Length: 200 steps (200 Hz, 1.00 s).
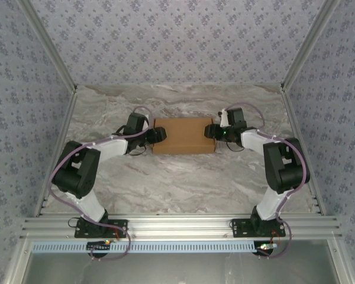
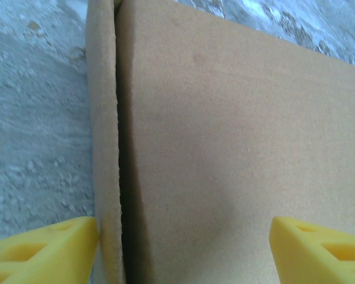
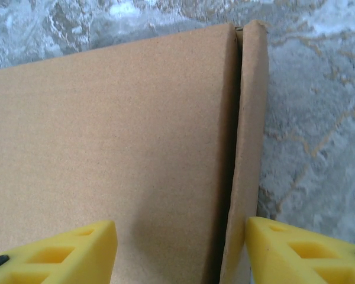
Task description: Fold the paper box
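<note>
Patterned blue wallpaper (image 1: 177, 35) closes in three sides of a marbled grey worktop (image 1: 177, 183), and the paper box (image 1: 183, 136) lies flat near its middle, long axis running left to right.

At the box's left short end sits the left claw (image 1: 160, 135). From its wrist camera, the left claw (image 2: 184, 231) stands wide and pinches nothing. One yellow finger (image 2: 47, 251) touches the outside of the left side flap (image 2: 103, 148), and the other hangs over the top panel (image 2: 236, 148). A dark slit runs between flap and panel, so that edge looks not quite seated.

The box lies between the two arms, each about equally near its own end. It reaches away from each claw toward the other one.

At the right short end sits the right claw (image 1: 212, 131). Seen from its wrist, the right claw (image 3: 181, 231) is moderately open, gripping nothing. It straddles the right side flap (image 3: 251, 118) and a strip of panel, and a thin gap shows there too.

My judgement is that the coming move turns on these two end seams, with each flap pressed inward along the long axis.

Bare marble surrounds the box, and an aluminium rail (image 1: 177, 225) at the near edge carries both bases.
</note>
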Each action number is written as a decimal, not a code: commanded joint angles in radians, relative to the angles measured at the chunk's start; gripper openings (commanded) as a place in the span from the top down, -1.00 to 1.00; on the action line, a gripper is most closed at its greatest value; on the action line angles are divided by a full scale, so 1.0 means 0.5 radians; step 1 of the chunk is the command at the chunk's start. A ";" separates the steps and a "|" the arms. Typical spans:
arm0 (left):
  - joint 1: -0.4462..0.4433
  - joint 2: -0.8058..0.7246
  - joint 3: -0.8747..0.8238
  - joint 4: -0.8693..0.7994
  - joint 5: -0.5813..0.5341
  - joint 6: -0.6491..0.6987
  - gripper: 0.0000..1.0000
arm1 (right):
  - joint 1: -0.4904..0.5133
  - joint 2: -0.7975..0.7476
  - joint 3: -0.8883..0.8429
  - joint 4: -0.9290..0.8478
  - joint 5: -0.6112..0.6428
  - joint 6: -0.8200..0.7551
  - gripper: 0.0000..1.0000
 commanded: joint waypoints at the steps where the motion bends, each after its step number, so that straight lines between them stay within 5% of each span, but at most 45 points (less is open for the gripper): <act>1: 0.037 0.047 0.092 0.015 -0.013 -0.010 -0.52 | -0.043 0.044 0.119 -0.008 -0.010 0.009 -0.22; 50: 0.099 -0.119 0.096 -0.094 -0.160 0.242 -0.60 | -0.182 -0.283 0.103 -0.176 0.183 -0.141 -0.52; 92: 0.122 -0.643 -0.278 0.054 -0.564 0.519 -0.65 | -0.139 -0.849 -0.056 -0.376 0.716 -0.375 -0.61; 122: 0.147 -1.033 -0.519 0.102 -0.826 0.745 -0.90 | -0.119 -1.152 -0.143 -0.415 1.110 -0.488 -0.76; 169: 0.360 -1.598 -0.860 0.179 -1.026 0.798 -0.99 | -0.141 -1.445 -0.403 -0.289 1.522 -0.553 -0.98; 200: 0.574 -1.674 -0.931 0.161 -1.091 0.746 -0.98 | -0.188 -1.466 -0.590 -0.156 1.666 -0.539 -0.98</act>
